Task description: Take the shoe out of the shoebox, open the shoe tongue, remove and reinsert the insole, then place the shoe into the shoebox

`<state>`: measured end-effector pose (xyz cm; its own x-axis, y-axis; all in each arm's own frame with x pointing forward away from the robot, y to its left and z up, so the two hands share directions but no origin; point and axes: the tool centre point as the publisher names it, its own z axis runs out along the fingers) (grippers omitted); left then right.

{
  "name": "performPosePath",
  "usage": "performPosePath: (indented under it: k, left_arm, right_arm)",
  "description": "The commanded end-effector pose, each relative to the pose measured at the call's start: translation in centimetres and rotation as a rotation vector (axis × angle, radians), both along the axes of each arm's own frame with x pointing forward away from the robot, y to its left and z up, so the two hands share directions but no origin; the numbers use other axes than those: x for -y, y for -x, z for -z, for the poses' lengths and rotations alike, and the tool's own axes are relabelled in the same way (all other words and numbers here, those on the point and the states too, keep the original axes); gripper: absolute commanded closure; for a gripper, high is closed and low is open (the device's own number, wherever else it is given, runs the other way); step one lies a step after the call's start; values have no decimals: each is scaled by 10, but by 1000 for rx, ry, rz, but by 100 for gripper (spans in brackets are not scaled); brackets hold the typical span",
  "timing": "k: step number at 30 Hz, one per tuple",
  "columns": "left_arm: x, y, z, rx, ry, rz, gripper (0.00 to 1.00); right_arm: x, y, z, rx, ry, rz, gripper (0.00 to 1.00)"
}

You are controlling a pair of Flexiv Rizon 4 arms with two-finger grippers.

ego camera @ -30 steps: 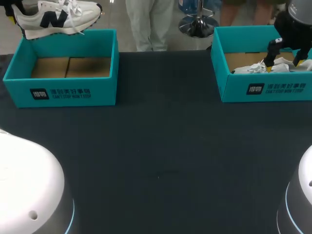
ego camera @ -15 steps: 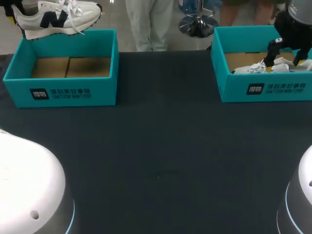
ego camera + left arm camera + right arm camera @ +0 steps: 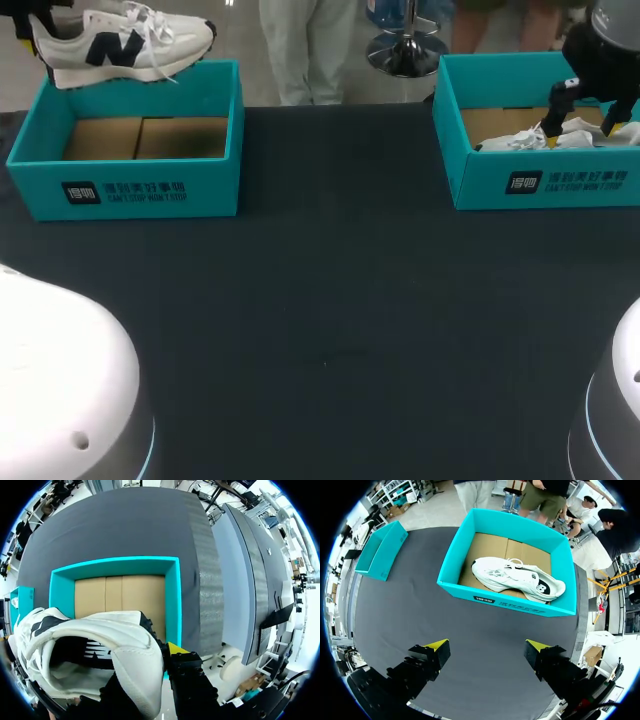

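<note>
On the dark table (image 3: 330, 300), the left shoebox (image 3: 130, 190) and right shoebox (image 3: 540, 185) are standing well apart. The left gripper (image 3: 156, 652) is clamping the white shoe (image 3: 120, 45) by its heel above the left shoebox's far rim. The right gripper (image 3: 486, 647) is hovering, fingers spread, above the right shoebox, where a second shoe (image 3: 517, 577) is lying.

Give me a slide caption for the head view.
Left gripper holds the white shoe above the empty left shoebox; right gripper hangs over the other box.

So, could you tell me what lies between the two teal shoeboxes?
Only bare dark table, seen in the head view, separates the left shoebox and the right shoebox.
</note>
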<state>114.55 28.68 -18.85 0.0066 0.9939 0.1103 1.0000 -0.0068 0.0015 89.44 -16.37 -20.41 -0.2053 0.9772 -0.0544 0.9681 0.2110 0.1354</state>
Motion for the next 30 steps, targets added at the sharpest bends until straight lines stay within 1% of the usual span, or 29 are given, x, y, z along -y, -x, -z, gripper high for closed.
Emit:
performPosePath:
  k: [1,9,11,19,30]
  left_arm:
    - [10,27,-8,37,-30,12,100]
    - [34,60,-15,72,-22,93,100]
    - [39,69,-18,93,-39,108,100]
    - [56,88,-22,102,-38,142,100]
    - [84,123,-31,133,-65,130,100]
  right_arm:
    - [0,-1,0,-1,1,0,0]
    - [0,-1,0,-1,1,0,0]
    - [0,-1,0,-1,1,0,0]
    - [0,-1,0,-1,1,0,0]
    - [0,-1,0,-1,1,0,0]
